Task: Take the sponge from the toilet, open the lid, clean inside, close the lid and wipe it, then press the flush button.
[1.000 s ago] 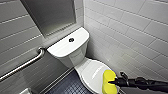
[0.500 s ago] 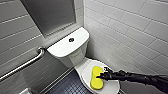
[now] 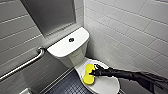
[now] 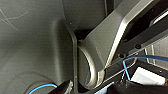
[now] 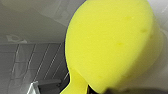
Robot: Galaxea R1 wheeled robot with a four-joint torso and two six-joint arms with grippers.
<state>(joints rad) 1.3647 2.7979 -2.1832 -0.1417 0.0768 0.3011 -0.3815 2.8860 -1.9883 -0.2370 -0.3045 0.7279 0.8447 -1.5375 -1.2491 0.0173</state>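
The white toilet (image 3: 65, 48) stands against the tiled wall, with the small dark flush button (image 3: 71, 39) in the middle of its tank cover. The oval lid (image 3: 106, 85) lies shut over the bowl. My right arm reaches in from the right, and my right gripper (image 3: 94, 72) is shut on the yellow sponge (image 3: 88, 74). The sponge rests flat on the lid's left part, near the tank. It fills much of the right wrist view as a big yellow sponge (image 5: 110, 47) against white ceramic. My left gripper is open, close to my own dark body panels (image 4: 37, 45).
A metal grab bar (image 3: 23, 65) runs along the left wall. Dark tiled floor (image 3: 67, 86) lies to the left of the bowl. A white tiled wall (image 3: 130, 32) stands close on the right, and a grey panel (image 3: 50, 15) hangs above the tank.
My right gripper has slid the sponge leftward across the lid and a little closer to the tank. The toilet has not moved.
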